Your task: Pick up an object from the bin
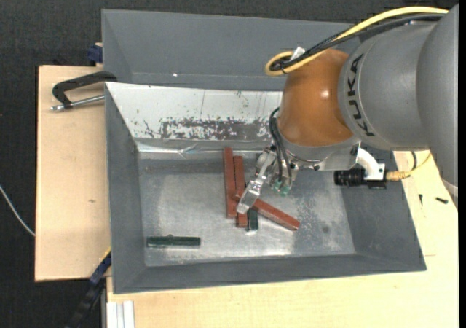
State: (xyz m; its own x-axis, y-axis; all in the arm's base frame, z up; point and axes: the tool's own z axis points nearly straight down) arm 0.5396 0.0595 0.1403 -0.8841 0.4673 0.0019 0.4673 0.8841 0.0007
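1. In the middle of the view we see the grey metal bin (120,173), its left wall sloping down to a scuffed, shiny floor.
2. Near the bin's front-left corner lies a dark green stick (173,242), flat on the floor and roughly parallel to the front wall, well apart from everything else.
3. In the middle of the floor we find two reddish-brown sticks (233,181) lying side by side and touching, running from the back wall toward the front.
4. At the near end of that pair sits a small dark piece (252,222); we cannot make out what it is.
5. Just to the right of the pair, the gripper (261,189) is low over this cluster, its silvery metal slanting down toward the near ends of the sticks. We cannot tell how far it is open, or whether it has hold of anything.
6. Right of the dark piece, a third reddish-brown stick (278,215) lies on a slant, pointing toward the front-right of the floor.
7. Above the gripper we see the robot's orange cover (317,104), and to its right the grey arm (408,79) with a yellow cable (364,24) looping over it.
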